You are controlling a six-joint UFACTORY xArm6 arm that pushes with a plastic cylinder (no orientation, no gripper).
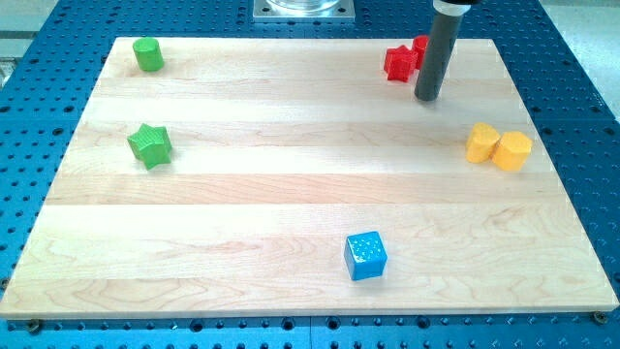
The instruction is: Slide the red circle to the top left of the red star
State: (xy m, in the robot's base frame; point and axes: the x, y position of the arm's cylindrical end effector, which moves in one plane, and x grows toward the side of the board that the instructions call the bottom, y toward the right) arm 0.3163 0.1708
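The tip [427,97] stands on the wooden board [291,194] just to the right of the red star [397,64]. The red circle [421,45] is partly hidden behind the rod, touching the star's upper right. The arm has no claw, only this rod, which holds nothing.

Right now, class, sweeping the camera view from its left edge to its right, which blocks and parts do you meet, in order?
Green star → blue cube → red star → my tip → yellow blocks. The green cylinder overlaps the green star's span, and the red circle is half hidden behind the rod, so both are left out.
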